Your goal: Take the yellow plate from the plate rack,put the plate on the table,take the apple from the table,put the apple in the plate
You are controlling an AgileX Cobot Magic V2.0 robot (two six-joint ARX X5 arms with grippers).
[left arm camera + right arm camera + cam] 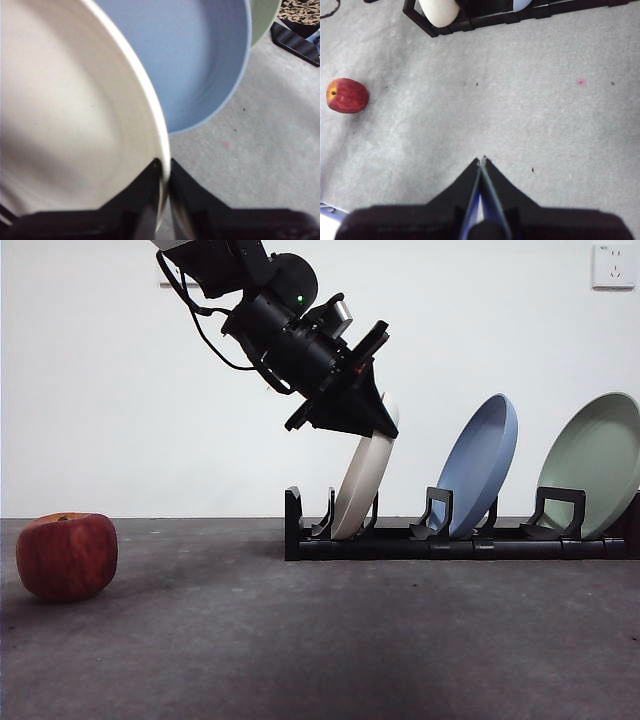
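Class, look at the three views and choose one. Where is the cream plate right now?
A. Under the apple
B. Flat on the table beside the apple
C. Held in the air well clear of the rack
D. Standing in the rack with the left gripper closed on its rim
D. In the front view the cream plate stands tilted in the rack, and the left gripper pinches its rim.

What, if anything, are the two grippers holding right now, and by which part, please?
The left gripper pinches the cream plate by its upper rim while it sits in the rack. The right gripper is shut on nothing.
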